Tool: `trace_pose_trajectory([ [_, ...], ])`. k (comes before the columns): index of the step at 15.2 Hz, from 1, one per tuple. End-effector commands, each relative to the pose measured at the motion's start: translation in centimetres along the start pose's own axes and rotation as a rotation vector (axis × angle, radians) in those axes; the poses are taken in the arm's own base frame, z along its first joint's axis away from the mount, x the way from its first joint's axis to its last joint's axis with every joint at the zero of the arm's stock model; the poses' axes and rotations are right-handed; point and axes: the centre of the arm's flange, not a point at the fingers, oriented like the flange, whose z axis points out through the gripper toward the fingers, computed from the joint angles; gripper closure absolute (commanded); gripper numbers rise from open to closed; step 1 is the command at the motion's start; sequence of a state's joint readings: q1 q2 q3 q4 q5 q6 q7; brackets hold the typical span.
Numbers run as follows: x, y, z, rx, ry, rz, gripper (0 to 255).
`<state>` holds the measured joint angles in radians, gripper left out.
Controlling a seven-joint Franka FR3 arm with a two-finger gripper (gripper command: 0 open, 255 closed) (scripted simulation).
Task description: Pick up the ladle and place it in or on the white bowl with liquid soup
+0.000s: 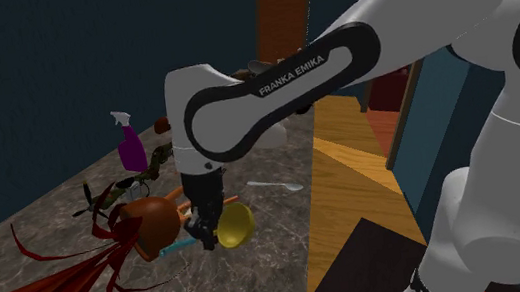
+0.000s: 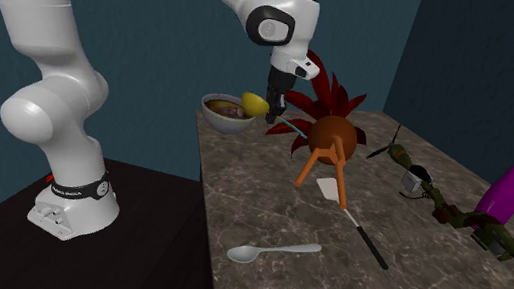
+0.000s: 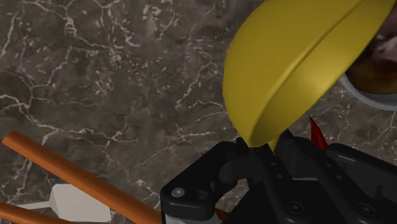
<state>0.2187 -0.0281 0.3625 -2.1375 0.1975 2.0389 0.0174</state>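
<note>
The ladle has a yellow scoop and a teal handle. My gripper is shut on it just behind the scoop and holds it above the marble counter. In the second exterior view the ladle's scoop hangs over the right edge of the white bowl, which holds brown soup, with the gripper beside it. In the wrist view the scoop rises from the gripper, and the bowl's rim lies just past it.
A brown ball on orange legs with red spiky streamers stands close beside the gripper. Farther along the counter lie a black-handled spatula, a pale spoon, a purple spray bottle and a dark tool. The counter edge drops to the stand.
</note>
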Motion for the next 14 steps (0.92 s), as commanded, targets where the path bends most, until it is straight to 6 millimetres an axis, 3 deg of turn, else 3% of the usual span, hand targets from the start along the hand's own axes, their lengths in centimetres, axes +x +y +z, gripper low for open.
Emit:
trace_pose_trajectory([
  [1, -0.1, -0.2, -1.1, 0.0, 0.001, 0.0, 255],
  [10, -0.5, -0.9, -5.5, 0.0, 0.001, 0.0, 255],
  [14, -3.7, -5.0, -4.8, 0.0, 0.001, 0.0, 255],
])
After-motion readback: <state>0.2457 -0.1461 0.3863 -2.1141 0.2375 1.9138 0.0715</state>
